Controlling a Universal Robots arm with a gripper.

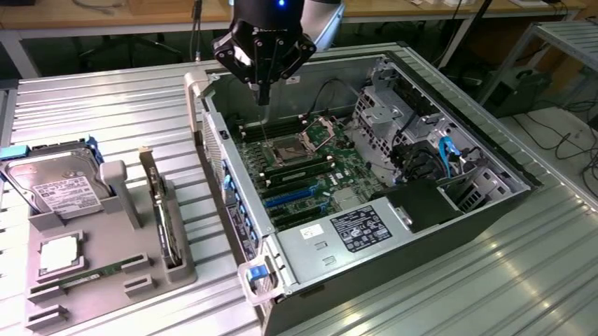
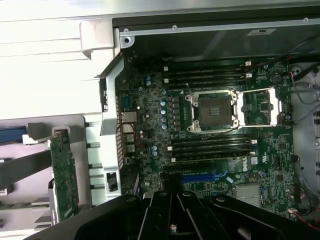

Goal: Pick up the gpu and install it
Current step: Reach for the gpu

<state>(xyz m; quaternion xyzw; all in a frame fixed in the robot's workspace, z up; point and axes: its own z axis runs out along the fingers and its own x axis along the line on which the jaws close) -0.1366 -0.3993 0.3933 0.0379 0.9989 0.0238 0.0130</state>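
The gpu (image 1: 162,213) stands on its edge in a slot of the grey holder tray (image 1: 108,297) at the exterior view's left, green board upright with its pale bracket at the far end. It also appears as a green board (image 2: 64,172) beside the case in the wrist view. My gripper (image 1: 265,94) hangs above the open computer case (image 1: 486,150), over the motherboard's far end near the CPU socket (image 1: 285,150). Its black fingers (image 2: 172,200) are shut together with nothing between them. The gripper is well apart from the gpu.
On the holder tray sit a silver hard drive (image 1: 58,183), a narrow RAM stick (image 1: 94,269) and a CPU chip (image 1: 58,252). Inside the case lie blue expansion slots (image 1: 291,197), a power supply (image 1: 353,227) and cabled drive bays (image 1: 439,157). Ribbed metal table (image 1: 449,280) all round.
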